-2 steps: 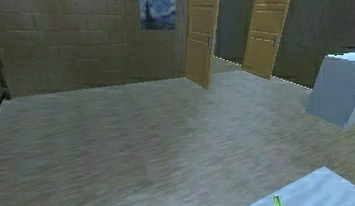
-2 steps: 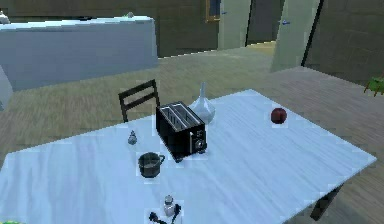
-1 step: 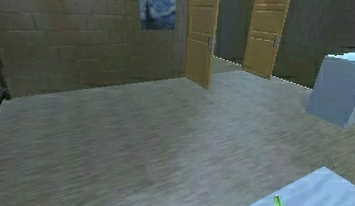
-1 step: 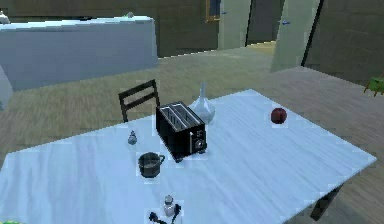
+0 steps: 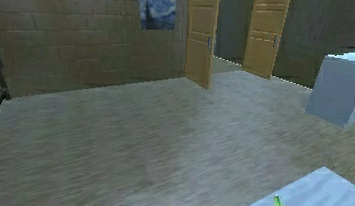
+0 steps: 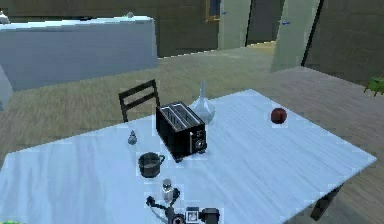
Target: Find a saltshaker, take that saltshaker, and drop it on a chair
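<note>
In the arm side view my gripper (image 6: 162,203) shows low over the white table (image 6: 280,160), near its front edge, left of one small white marked square. A tiny pale thing (image 6: 167,186) stands on the tabletop right by the fingers, so I cannot tell whether the gripper holds anything. A small grey cone-shaped thing (image 6: 132,137), perhaps a shaker, stands farther back on the table. A dark chair (image 6: 138,98) is tucked in at the table's far side.
On the table stand a black toaster (image 6: 181,130), a dark cup (image 6: 150,163), a glass vase (image 6: 202,103) and a red apple (image 6: 278,116). A long pale counter (image 6: 80,45) lies beyond. The forward view shows open wooden floor (image 5: 154,130), two open doors (image 5: 201,37) and a table corner (image 5: 321,202).
</note>
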{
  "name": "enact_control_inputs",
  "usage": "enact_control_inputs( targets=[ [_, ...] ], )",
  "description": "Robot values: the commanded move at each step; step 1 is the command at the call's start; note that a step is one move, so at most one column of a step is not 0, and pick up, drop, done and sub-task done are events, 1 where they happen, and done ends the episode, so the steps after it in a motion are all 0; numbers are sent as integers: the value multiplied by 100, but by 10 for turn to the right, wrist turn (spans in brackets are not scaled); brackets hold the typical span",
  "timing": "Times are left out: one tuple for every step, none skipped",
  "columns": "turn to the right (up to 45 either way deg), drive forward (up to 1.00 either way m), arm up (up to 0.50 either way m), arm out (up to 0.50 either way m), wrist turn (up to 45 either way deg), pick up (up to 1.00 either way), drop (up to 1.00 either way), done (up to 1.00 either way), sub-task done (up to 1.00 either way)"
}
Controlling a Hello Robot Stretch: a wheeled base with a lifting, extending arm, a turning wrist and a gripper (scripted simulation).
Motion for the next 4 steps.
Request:
enact_control_inputs(
  targets=[
    [0,0,36,0,0,0,0,0,0],
    [0,0,0,0,-450,0,0,0,0],
    [0,0,0,0,-450,0,0,0,0],
    [0,0,0,0,-180,0,0,0,0]
  ],
)
